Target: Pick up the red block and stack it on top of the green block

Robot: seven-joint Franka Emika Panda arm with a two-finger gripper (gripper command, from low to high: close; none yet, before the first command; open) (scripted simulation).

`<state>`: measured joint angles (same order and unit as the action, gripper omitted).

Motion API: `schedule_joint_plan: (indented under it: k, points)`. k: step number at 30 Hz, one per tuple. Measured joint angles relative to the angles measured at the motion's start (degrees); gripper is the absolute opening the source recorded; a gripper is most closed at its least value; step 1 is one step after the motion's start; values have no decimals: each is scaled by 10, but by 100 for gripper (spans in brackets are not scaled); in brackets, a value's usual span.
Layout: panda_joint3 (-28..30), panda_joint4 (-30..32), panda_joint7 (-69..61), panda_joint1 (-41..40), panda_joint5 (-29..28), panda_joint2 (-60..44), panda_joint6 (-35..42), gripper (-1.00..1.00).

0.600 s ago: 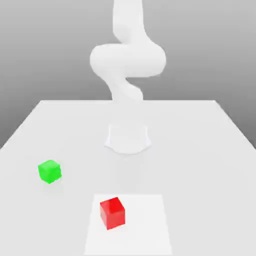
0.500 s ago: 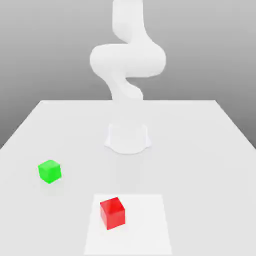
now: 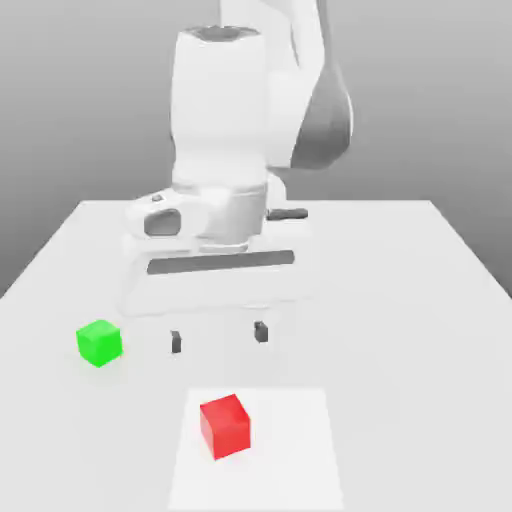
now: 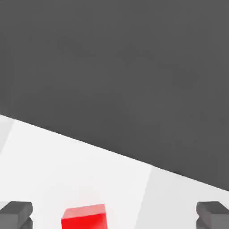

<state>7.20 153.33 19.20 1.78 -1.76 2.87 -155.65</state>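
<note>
You are, by the look of it, at the approach to the pick; your end effector (image 3: 219, 338) hangs above the counter (image 3: 400, 400) with its fingers spread wide apart and nothing between them. The red block (image 3: 225, 427) sits on the white patch (image 3: 290, 460), set askew to its edges; the green block (image 3: 99, 342) rests on the bare counter, towards the exterior view's left. Your next move likely calls for carrying the open fingers out over the red block, turning them to match its faces, then lowering straight down before you close; a skewed grip could twist the block or spoil the stack later.

Against the earlier exterior frames, the arm (image 3: 220, 110) is what differs; there it stands folded up by its base with no end effector in sight, and now it reaches forward and low; both blocks lie where they were, so you have lifted and stacked nothing yet.
</note>
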Motion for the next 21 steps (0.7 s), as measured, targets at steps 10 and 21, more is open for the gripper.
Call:
schedule_joint_plan:
  k: [10, 21]
  points:
    - [-37, 9, -83, -29, 65, -180, -137, -100]
    - [-25, 22, -61, -23, 35, -90, -60, -100]
